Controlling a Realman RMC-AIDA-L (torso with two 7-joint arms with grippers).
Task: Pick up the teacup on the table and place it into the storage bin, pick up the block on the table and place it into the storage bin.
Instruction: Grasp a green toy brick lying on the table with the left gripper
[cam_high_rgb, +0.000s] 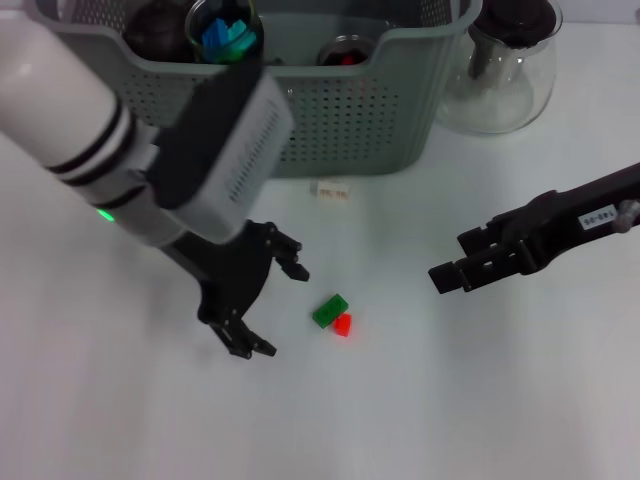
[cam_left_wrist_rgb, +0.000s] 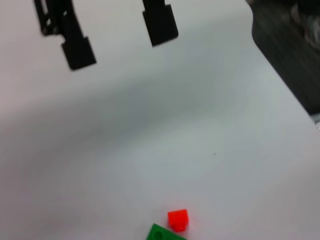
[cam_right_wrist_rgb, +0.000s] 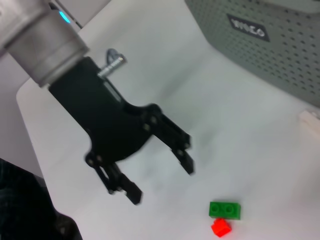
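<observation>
A green block (cam_high_rgb: 329, 311) and a small red block (cam_high_rgb: 343, 324) lie touching on the white table; they also show in the left wrist view as green block (cam_left_wrist_rgb: 165, 233) and red block (cam_left_wrist_rgb: 178, 220). My left gripper (cam_high_rgb: 282, 310) hangs open just left of them, low over the table, fingers spread with nothing between them. My right gripper (cam_high_rgb: 452, 260) is open and empty, off to the right of the blocks. The storage bin (cam_high_rgb: 330, 120) stands at the back. A glass teacup (cam_high_rgb: 225, 30) holding blue pieces stands inside it.
A clear glass teapot (cam_high_rgb: 505, 70) with a black lid stands right of the bin. A small white piece (cam_high_rgb: 331, 188) lies on the table just in front of the bin. A dark round object (cam_high_rgb: 160, 30) and another cup (cam_high_rgb: 345, 50) are in the bin.
</observation>
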